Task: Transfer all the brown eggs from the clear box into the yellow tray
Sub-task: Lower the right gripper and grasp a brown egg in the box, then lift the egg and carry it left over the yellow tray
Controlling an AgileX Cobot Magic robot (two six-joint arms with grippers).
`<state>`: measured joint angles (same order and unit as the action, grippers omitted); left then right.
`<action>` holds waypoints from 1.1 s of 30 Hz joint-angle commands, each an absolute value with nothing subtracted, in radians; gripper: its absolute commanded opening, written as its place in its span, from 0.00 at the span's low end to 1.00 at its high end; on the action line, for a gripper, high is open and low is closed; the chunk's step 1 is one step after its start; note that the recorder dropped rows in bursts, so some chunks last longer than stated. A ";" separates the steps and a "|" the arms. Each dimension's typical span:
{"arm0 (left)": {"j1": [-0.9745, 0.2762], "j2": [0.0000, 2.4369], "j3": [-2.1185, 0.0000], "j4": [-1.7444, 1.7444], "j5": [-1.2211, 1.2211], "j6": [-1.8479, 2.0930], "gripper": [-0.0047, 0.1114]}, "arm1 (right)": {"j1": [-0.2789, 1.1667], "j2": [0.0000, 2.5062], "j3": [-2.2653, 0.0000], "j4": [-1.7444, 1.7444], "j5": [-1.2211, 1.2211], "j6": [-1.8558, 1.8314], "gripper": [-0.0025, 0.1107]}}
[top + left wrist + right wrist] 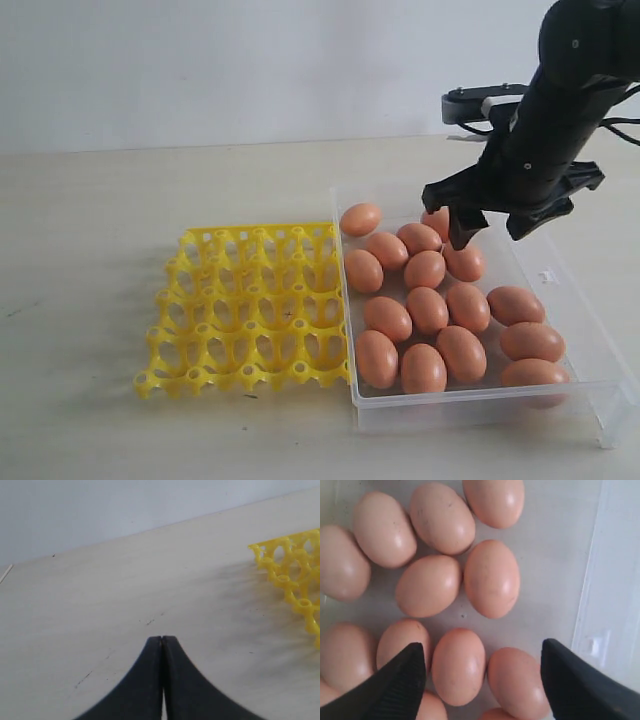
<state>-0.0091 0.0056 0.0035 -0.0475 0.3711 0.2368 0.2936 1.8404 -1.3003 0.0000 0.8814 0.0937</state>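
Note:
Several brown eggs point(427, 309) lie loose in the clear box point(470, 405) at the right of the exterior view. Beside its left wall lies the yellow tray point(250, 305), with no egg showing in its cups. My right gripper point(490, 238) hangs open over the far end of the box. In the right wrist view, the right gripper point(482, 650) spreads wide above two eggs point(458, 665) lying side by side, touching neither. My left gripper point(161, 639) is shut on nothing, high over bare table, with a corner of the yellow tray point(295, 575) off to one side.
The box's side wall and its small latch tab point(594, 644) run close to one right finger. One egg point(360, 218) sits in the box's far left corner, right next to the tray. Pale tabletop surrounds tray and box; a white wall stands behind.

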 commanded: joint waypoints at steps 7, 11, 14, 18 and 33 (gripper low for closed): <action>-0.010 0.000 0.000 -0.051 0.364 0.236 0.04 | 0.297 1.993 -1.436 -0.058 0.925 0.079 0.59; -0.010 0.000 0.000 -0.051 0.364 0.236 0.04 | 0.295 2.032 -1.466 -0.096 0.929 0.079 0.59; -0.010 0.000 0.000 -0.051 0.364 0.236 0.04 | 0.295 2.059 -1.484 -0.097 0.928 0.070 0.59; -0.010 0.000 0.000 -0.051 0.364 0.236 0.04 | 0.295 2.099 -1.501 -0.078 0.919 0.044 0.59; -0.010 0.000 0.000 -0.051 0.364 0.236 0.04 | 0.295 2.155 -1.503 -0.016 0.865 -0.054 0.47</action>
<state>-0.0091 0.0056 0.0035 -0.0475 0.3711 0.2368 0.2936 2.1391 -1.4937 -0.0310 0.8709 -0.0108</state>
